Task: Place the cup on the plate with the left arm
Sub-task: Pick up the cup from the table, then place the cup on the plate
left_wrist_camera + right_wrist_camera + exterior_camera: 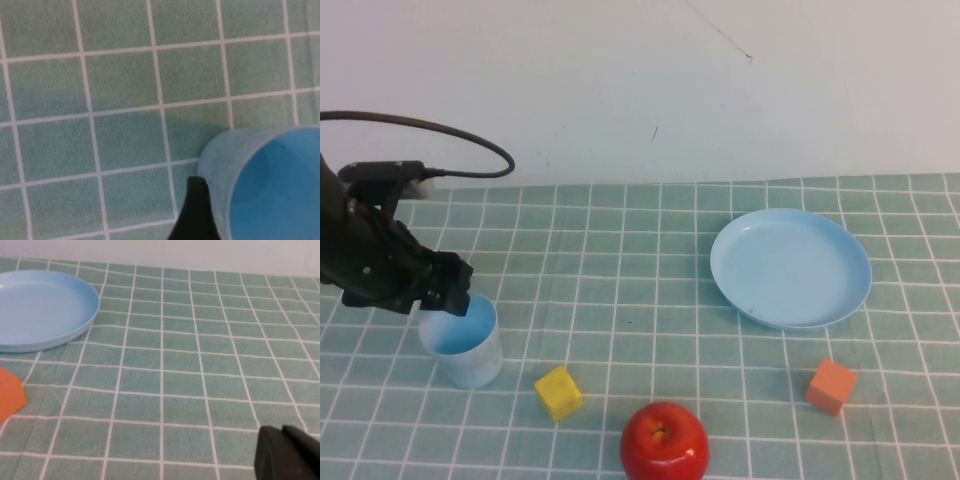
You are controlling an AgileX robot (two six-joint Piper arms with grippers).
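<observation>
The left gripper (448, 292) is at the near left of the tabletop (650, 260), right at the back rim of the cup (462, 340). In the left wrist view one black finger (197, 210) sits just outside the cup's (265, 185) wall, w/ a thin gap, so it's open & not squeezing the cup. The cup stands upright on the green checked cloth, empty inside. A black cable (440, 135) loops up from the left arm (365, 255).

The plate (790, 268) is on the right side, farther back, well apart from the cup. Nothing is on it.

Near the front edge: a yellow block (559, 392) just beside the cup, a red apple (664, 441) in the middle, & an orange block (831, 386) in front of the plate.

The right gripper (287, 455) shows only as a dark bit in a corner of the right wrist view, well above the cloth. It's closed, with nothing in it. That view also shows the plate (40, 307) & a bit of the orange block (10, 392).
</observation>
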